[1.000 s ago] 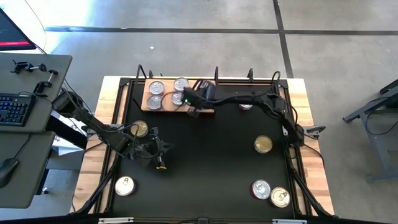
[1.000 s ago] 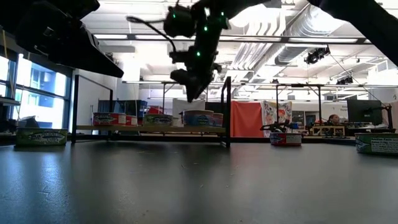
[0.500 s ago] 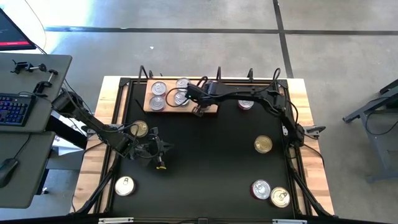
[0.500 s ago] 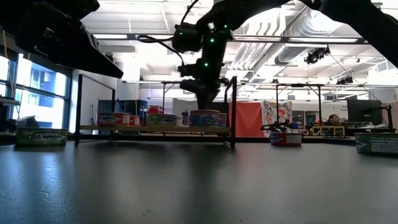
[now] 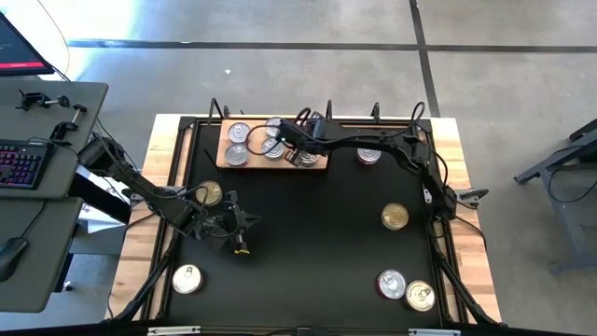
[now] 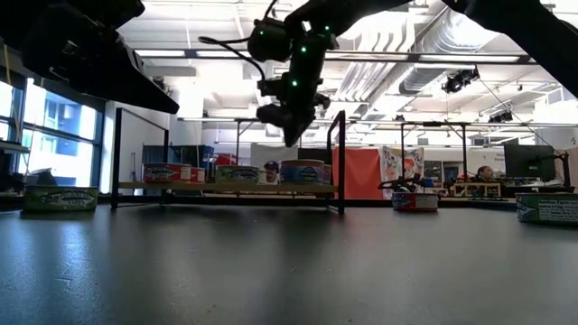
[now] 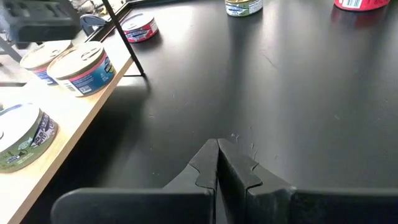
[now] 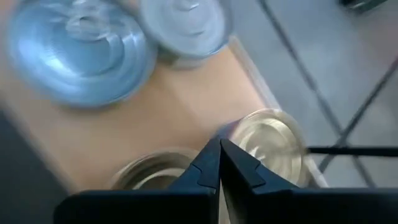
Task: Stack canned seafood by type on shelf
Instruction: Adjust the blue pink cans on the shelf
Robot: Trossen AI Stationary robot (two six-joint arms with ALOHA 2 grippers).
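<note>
Over the wooden shelf [image 5: 272, 152] at the far edge of the bench, the right gripper [image 6: 291, 134] still hangs just above the tins, and the wrist view shows its jaws closed with nothing between them. That suggests the last tin now sits on the shelf, so another loose tin [image 5: 395, 217] comes next. Beside a gold tin [image 5: 209, 193], the left gripper [image 7: 218, 163] waits low with jaws closed and empty.
</note>
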